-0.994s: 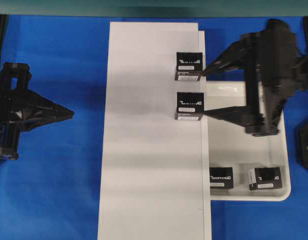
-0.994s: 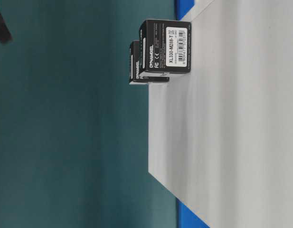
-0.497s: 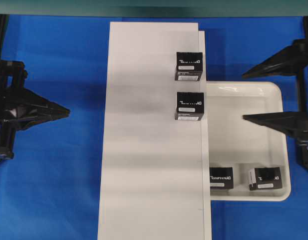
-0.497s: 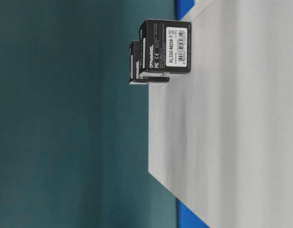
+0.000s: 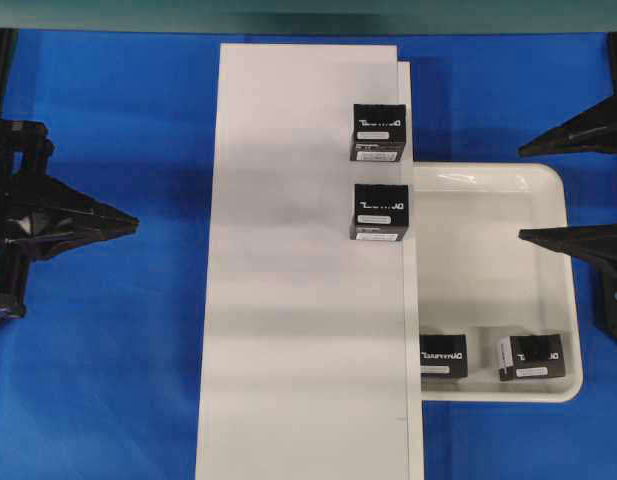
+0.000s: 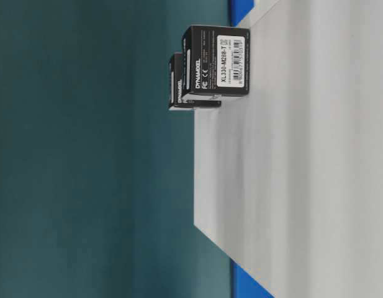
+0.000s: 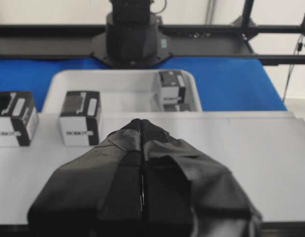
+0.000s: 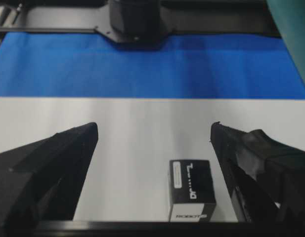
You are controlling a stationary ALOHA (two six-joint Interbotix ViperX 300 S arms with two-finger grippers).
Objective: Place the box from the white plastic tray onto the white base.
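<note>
Four small black boxes with white lettering and a white label strip are in sight, all looking alike. Two stand on the long flat white base (image 5: 308,300), along its right edge: one box (image 5: 378,132) near the far end and a second box (image 5: 380,212) a little nearer, close together but apart. From table level the nearer one shows a white sticker with printed text on its side. The other two boxes (image 5: 443,356) (image 5: 531,357) sit in the near end of the white plastic tray (image 5: 488,290), a glossy, shallow thing with rounded corners lying just beside the base on the right. The right gripper (image 5: 558,190) holds its two pointed fingers spread wide and empty, at the right rim of the tray. A second ago it was reaching in over the tray with its fingertips right beside the two boxes on the base; since then it has pulled back towards the right edge of the scene. The left gripper (image 5: 128,221) hangs over the blue table (image 5: 118,380) with its fingers pressed together, much where it was. The boxes have not shifted.
</note>
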